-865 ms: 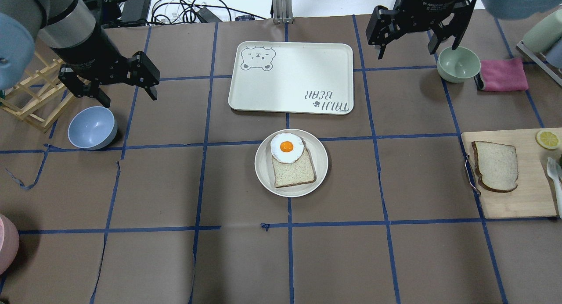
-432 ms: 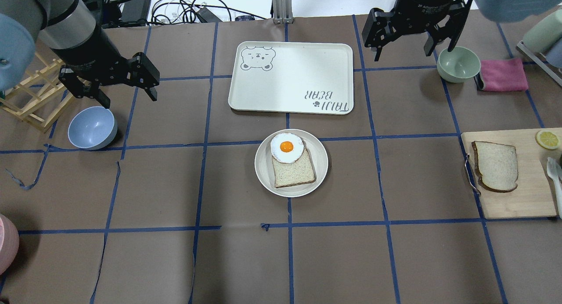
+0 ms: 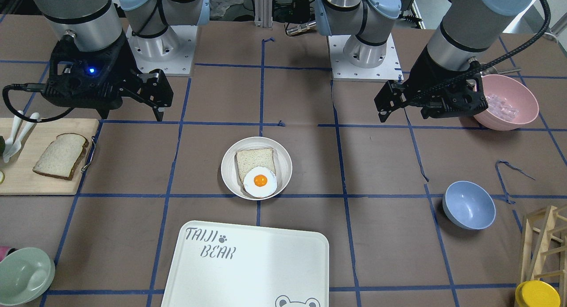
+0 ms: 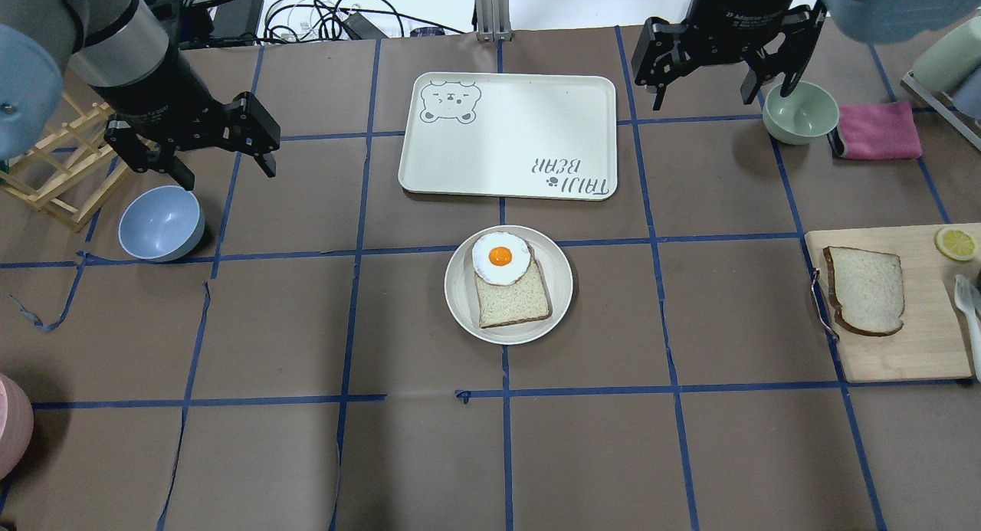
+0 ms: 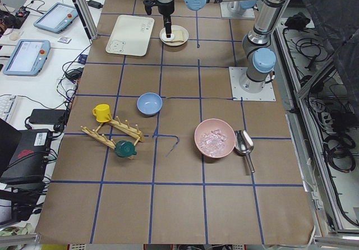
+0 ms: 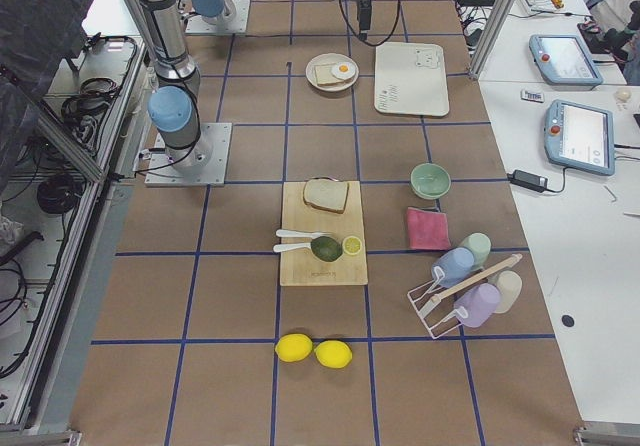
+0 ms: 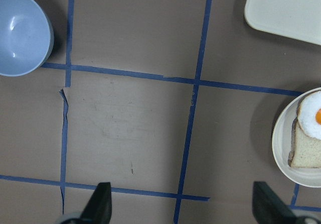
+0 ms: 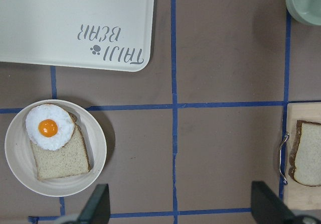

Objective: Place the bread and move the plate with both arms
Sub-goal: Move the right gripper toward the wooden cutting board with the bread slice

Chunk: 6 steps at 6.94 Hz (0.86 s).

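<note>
Black fingers spread wide, nothing between them: right gripper (image 4: pixel 713 86), hung well above the table beside the green bowl (image 4: pixel 801 111) at the far edge. Has drifted a touch toward the tray (image 4: pixel 529 132) over the last second and seemingly turned a little at the wrist; no real descent. Much the same for the left gripper (image 4: pixel 228 171): fully open, empty, parked just past the blue bowl (image 4: pixel 161 223), barely nudged since a second ago. Farther out, nothing touched: bread (image 4: pixel 866 290) flat on the board (image 4: pixel 904 355) at the right edge, well apart from both grippers; plate (image 4: pixel 460 301) at mid-table, just short of the tray, carrying the other slice with the egg (image 4: pixel 500 257). Reads as the very start: probably lining up the right arm, on the board's side, for the bread pick. No grasp yet, no placing, plate not moved.
</note>
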Each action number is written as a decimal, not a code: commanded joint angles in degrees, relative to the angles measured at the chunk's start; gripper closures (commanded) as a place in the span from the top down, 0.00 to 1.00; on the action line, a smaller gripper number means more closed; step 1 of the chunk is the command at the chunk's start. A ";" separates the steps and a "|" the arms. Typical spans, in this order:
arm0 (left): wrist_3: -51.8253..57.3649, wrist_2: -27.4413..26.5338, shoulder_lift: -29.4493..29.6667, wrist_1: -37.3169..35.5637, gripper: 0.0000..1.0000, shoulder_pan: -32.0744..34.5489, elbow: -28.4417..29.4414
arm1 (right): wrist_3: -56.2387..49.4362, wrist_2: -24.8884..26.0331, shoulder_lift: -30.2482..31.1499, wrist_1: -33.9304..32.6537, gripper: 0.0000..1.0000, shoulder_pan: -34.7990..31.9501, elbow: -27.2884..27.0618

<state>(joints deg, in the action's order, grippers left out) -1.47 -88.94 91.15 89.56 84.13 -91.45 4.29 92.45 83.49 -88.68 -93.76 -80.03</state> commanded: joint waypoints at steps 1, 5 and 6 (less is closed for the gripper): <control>-0.03 0.26 -0.19 0.18 1.00 0.16 0.48 | 0.02 -0.43 -0.08 1.05 1.00 0.24 -0.30; -0.03 0.17 -0.80 0.27 1.00 0.60 -0.13 | 0.54 -0.26 -0.43 0.35 1.00 0.50 -0.12; -0.03 -0.09 -0.98 0.53 1.00 0.60 0.13 | 0.72 0.27 -0.34 0.35 1.00 0.50 -0.30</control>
<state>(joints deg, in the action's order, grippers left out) -1.49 -88.81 90.37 89.89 84.71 -91.49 4.77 92.26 83.06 -88.30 -93.26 -80.06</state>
